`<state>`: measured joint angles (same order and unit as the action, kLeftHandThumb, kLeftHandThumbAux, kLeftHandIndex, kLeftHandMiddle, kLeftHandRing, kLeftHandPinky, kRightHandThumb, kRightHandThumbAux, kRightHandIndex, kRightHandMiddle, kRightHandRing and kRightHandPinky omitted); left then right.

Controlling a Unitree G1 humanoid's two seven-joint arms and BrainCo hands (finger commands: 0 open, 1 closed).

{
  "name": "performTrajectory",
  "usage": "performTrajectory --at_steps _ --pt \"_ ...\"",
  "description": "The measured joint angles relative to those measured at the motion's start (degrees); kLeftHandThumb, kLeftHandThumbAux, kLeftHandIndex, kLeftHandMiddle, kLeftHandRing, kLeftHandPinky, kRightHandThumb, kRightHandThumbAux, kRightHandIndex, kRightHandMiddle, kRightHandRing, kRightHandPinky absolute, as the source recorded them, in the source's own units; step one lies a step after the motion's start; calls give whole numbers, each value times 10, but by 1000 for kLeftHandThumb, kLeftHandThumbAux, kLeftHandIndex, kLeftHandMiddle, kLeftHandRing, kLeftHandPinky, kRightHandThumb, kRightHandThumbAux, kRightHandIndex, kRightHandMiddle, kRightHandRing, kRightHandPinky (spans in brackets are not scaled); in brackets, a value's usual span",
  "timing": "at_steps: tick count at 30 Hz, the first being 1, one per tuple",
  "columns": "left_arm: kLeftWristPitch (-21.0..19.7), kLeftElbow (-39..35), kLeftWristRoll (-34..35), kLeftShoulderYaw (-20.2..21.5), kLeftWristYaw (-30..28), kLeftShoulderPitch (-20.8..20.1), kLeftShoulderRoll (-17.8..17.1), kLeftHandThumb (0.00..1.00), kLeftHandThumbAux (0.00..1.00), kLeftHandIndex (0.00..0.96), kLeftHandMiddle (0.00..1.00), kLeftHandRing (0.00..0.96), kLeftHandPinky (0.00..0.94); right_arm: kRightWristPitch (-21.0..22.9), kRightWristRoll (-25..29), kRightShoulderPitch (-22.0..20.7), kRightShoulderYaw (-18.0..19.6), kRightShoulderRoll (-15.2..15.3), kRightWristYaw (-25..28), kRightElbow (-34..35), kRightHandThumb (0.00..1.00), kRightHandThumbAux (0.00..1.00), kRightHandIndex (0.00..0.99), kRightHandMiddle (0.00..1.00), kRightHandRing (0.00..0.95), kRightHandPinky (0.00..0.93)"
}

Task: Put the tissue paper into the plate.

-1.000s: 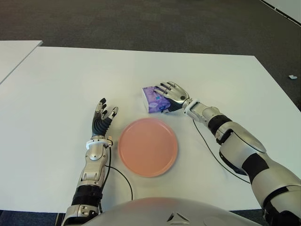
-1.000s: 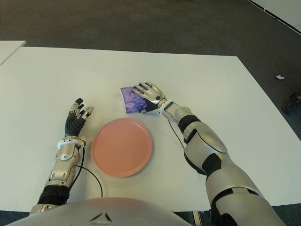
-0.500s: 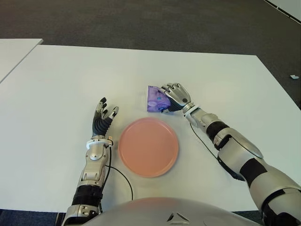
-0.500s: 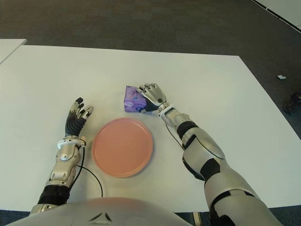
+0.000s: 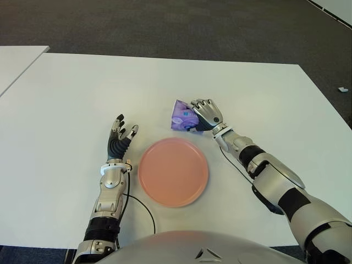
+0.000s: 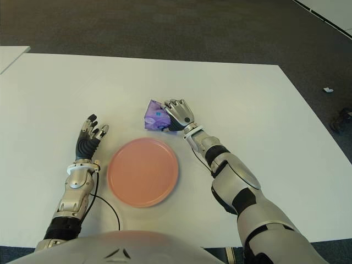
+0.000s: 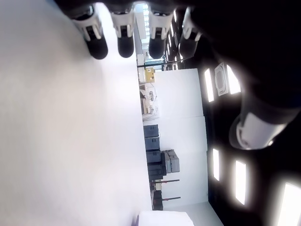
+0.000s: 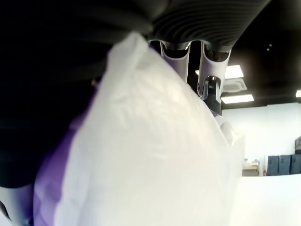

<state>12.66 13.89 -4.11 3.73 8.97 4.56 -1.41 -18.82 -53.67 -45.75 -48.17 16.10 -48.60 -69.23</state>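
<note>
While the white table [image 5: 66, 99] spreads wide, the pink plate [image 5: 173, 171] sits bare near its front edge; left hand [image 5: 120, 137] beside it, fingers spread, and right hand [image 5: 204, 114] curled tight around the purple tissue pack [image 5: 181, 115], tilted, just beyond the plate.

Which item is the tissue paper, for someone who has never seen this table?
On the white table, find the round pink plate near the front edge. Just beyond the plate's far rim, the right hand is closed on the tissue paper: a small purple patterned pack, tilted in the grasp. It is the only purple thing on the table.
</note>
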Motion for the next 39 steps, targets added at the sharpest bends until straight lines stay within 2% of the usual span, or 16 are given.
performTrajectory --at_steps 19,26,30,39 --pt "1 1 1 2 0 -3 0 2 558 0 0 0 0 -10 11 9 21 -4 -18 7 750 707 441 870 866 874" --pt "1 0 1 2 0 -4 0 0 555 0 0 0 0 -11 11 11 28 4 -26 26 750 707 441 868 863 863" --pt "0 -1 1 2 0 -3 0 0 556 0 0 0 0 -18 18 12 48 24 -10 64 749 707 441 868 862 851" --pt "-2 0 0 2 0 -3 -1 0 555 0 0 0 0 -32 61 18 122 62 34 156 747 708 441 849 841 799"
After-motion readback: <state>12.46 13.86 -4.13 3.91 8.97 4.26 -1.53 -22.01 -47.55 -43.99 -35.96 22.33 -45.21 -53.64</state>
